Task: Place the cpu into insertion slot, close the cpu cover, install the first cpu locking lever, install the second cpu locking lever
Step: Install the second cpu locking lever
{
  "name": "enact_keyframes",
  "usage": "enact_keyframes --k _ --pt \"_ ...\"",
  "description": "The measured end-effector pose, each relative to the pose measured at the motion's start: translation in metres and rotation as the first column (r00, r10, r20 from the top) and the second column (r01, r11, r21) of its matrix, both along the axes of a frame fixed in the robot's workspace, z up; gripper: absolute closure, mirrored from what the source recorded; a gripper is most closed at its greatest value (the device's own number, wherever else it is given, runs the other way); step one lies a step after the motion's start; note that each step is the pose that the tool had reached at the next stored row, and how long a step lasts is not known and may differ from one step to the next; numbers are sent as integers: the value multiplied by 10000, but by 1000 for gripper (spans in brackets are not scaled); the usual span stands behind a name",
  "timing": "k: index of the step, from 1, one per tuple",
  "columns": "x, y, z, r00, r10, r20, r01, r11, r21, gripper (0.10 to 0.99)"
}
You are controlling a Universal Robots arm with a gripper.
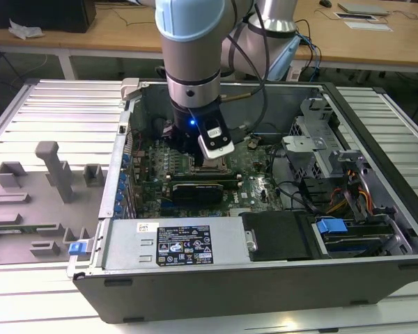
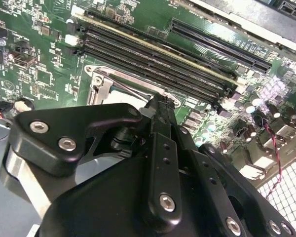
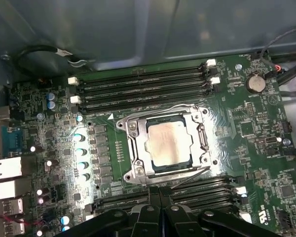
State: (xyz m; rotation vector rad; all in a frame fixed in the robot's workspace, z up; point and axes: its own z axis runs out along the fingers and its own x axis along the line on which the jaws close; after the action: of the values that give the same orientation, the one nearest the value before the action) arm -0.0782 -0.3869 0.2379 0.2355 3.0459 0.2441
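Observation:
The cpu (image 3: 168, 143), a pale silver square, lies flat in the insertion slot (image 3: 149, 150) on the green motherboard. The cpu cover (image 3: 136, 148), a silver frame, lies down around it. A thin wire lever (image 3: 163, 109) runs along the socket side by the far memory slots, and another lever (image 3: 190, 177) runs along the side nearest the fingers. Whether either is latched I cannot tell. My gripper (image 3: 160, 193) hovers just off the socket's edge, fingers together and holding nothing. In the second wrist view the gripper (image 2: 158, 106) partly hides the cover (image 2: 96, 86). In the exterior view the gripper (image 1: 203, 161) is down inside the computer case.
Long black memory slots (image 3: 143, 86) flank the socket, with a second bank (image 3: 202, 190) beside the fingers. Capacitors (image 3: 79, 148) stand close by. A long black card (image 1: 198, 189), the power supply box (image 1: 174, 243) and cables (image 1: 320, 188) crowd the case. A grey fixture tray (image 1: 42, 188) lies at the exterior view's left.

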Motion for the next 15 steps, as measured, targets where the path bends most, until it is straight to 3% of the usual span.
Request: enact_keyframes --k 5,15 --pt "-28 0 -65 10000 -1 -37 1 10000 14 980" --pt "-140 10 -219 10000 0 -63 0 10000 63 980"
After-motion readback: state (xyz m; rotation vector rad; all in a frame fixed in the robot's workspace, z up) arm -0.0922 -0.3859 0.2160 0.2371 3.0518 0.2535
